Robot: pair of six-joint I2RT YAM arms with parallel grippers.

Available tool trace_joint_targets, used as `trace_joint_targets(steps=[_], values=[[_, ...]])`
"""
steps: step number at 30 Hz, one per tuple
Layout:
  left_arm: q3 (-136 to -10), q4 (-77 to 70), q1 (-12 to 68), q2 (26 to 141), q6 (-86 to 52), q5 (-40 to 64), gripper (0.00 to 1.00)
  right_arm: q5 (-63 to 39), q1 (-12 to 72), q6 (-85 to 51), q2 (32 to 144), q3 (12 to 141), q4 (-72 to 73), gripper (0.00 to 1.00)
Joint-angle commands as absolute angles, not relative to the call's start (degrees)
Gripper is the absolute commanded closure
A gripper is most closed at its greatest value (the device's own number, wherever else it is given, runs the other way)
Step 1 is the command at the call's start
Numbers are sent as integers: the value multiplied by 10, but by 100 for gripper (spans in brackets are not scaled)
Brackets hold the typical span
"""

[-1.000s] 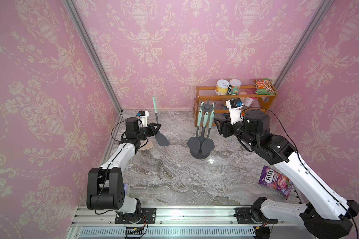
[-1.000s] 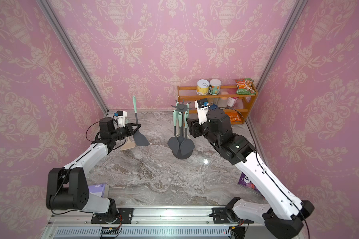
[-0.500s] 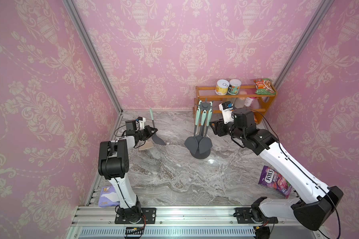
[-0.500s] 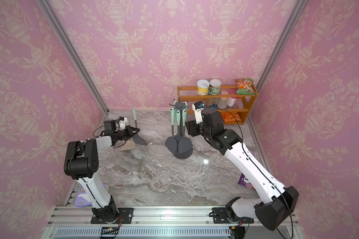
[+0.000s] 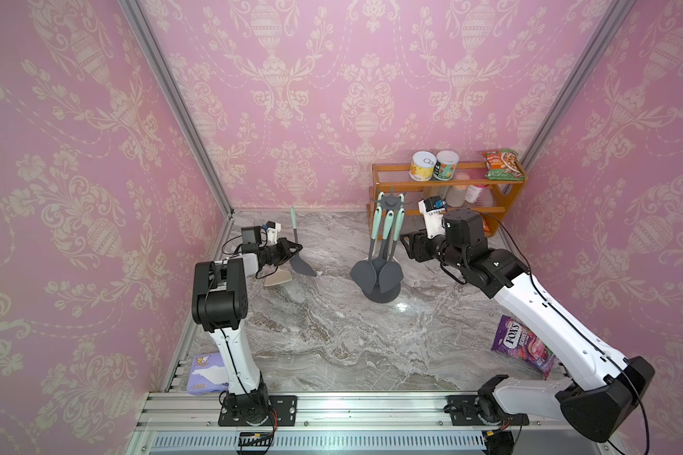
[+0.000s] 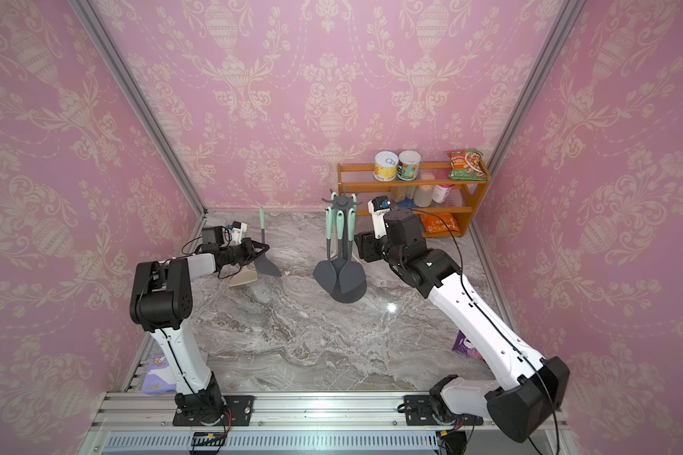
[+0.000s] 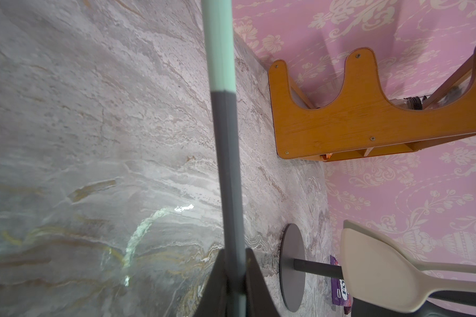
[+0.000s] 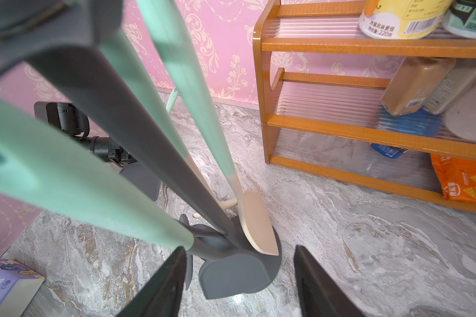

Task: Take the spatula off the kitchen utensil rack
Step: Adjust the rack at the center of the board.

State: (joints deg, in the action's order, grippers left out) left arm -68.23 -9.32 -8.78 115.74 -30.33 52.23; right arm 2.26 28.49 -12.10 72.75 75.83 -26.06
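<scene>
Table [image 5: 332, 335]: grey marble top, filling the lower middle of both top views.
Shelf [image 5: 442, 183]: orange wood, three tiers, upper right of centre against the back wall.
Rack [image 5: 387, 295]: dark grey, standing at centre just in front of the shelf. Five mint-handled utensils hang from its crown.
Spatula [image 5: 293, 226] [image 6: 262, 224]: mint handle, dark grey shaft and blade. It is off the rack and well apart from it, at centre left. It stands near upright, handle up and blade low over the table; whether the blade touches cannot be told.
Left gripper [image 5: 294, 249] [image 6: 263, 249]: clamped on the spatula's grey shaft [image 7: 228, 175], just above the blade.
Right gripper [image 5: 409, 246] [image 8: 239, 248]: jaws spread and holding nothing, just right of the rack's hanging utensils, well apart from the spatula.
</scene>
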Motion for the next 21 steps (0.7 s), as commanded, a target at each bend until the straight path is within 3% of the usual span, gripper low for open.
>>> trace_joint_targets(steps=[1, 13, 21], values=[[-677, -108, -85, 1165, -298, 532, 96, 37, 281, -132, 698, 748, -266, 34], [-681, -107, -83, 1206, -298, 520, 92, 56, 281, -135, 654, 725, -296, 30], [-691, -113, -83, 1222, -308, 500, 81, 66, 281, -137, 644, 721, -305, 30]])
